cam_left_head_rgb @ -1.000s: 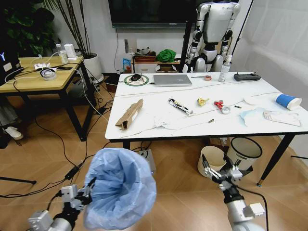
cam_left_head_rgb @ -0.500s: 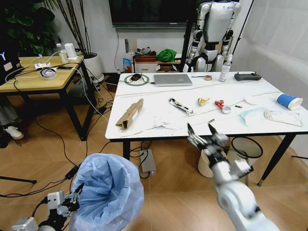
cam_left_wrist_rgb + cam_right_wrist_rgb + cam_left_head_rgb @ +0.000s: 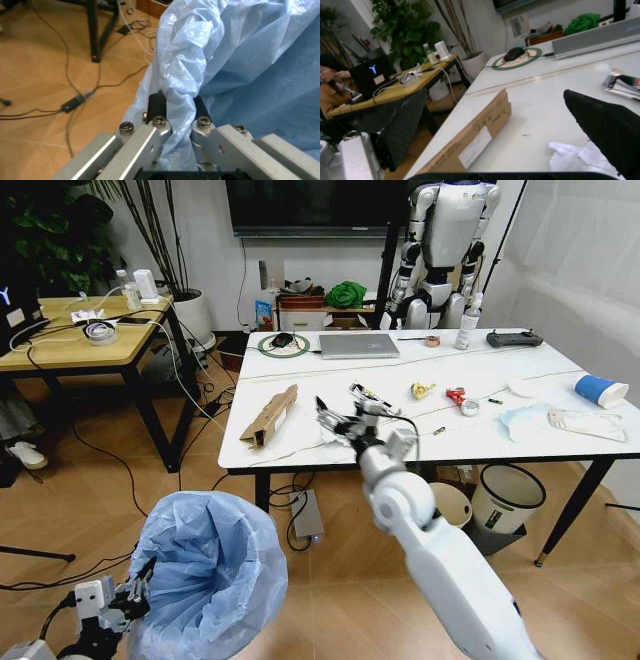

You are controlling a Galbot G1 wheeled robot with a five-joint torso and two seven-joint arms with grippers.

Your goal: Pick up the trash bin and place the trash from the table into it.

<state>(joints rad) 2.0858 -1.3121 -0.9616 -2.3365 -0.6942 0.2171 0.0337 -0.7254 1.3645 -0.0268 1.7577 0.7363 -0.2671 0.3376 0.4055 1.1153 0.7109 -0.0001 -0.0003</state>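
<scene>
Since a second ago your right gripper (image 3: 345,420) has swung up over the table (image 3: 520,370), fingers spread above the crumpled white paper (image 3: 335,435). Your left gripper (image 3: 177,107) pinches the trash bin (image 3: 205,575) bag rim, low beside you. Nothing binned yet; torn cardboard box (image 3: 270,415), blue paper cup (image 3: 598,391) and mask (image 3: 525,420) all remain.

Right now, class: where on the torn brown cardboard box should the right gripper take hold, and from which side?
Probably across the narrow width of the cardboard box, near its middle, coming down from above. It lies flat and long on the table, too wide end to end. The right gripper, fingers open, hovers beside it over crumpled white paper.
</scene>
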